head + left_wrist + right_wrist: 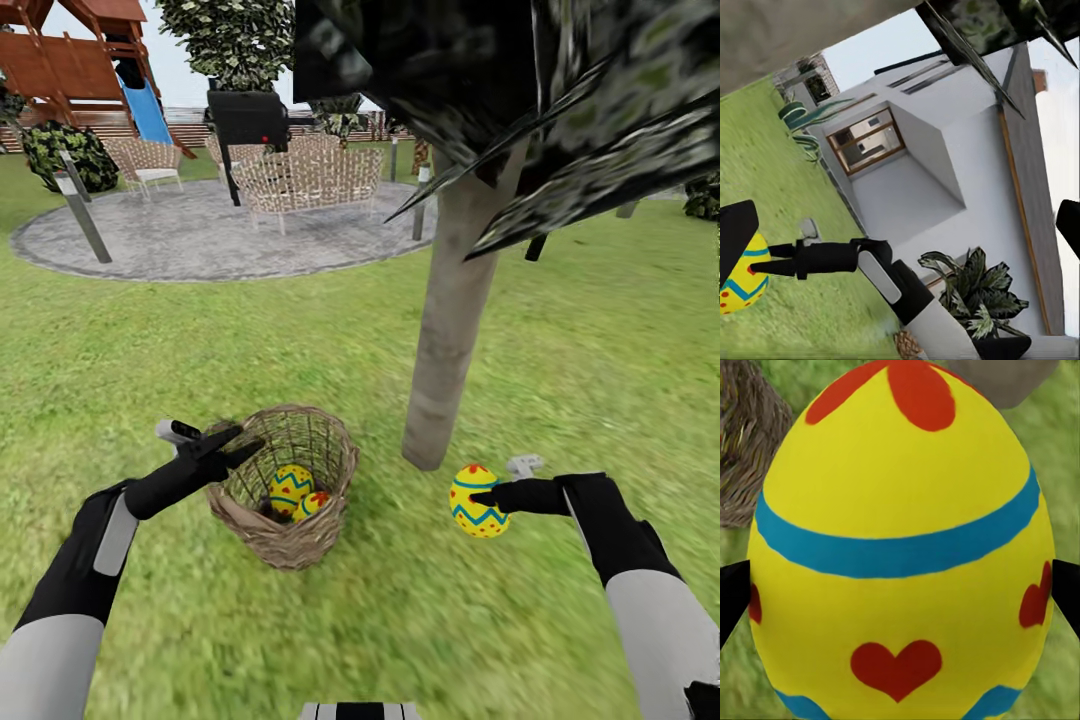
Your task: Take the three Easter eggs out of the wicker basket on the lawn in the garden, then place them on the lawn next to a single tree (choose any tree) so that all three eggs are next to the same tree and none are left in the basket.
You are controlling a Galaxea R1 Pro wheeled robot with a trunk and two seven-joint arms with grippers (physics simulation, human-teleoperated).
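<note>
My right gripper (478, 497) is clamped on a bright yellow Easter egg with blue bands and red hearts (478, 502); in the right wrist view the egg (900, 540) stands upright between my dark fingertips (731, 596), pointed end up; the thick grey-beige tree trunk (450, 330) rises just beyond and slightly inward of this claw, its foot on the green lawn (560, 360) near the egg, so I judge the release only needs a short descent to the grass here; my left gripper (225, 448) hovers with jaws parted, grasping nothing, just above the near rim of the round brown wicker basket (285, 535), where the two remaining painted eggs (297, 490) lie directly below and ahead of it.
</note>
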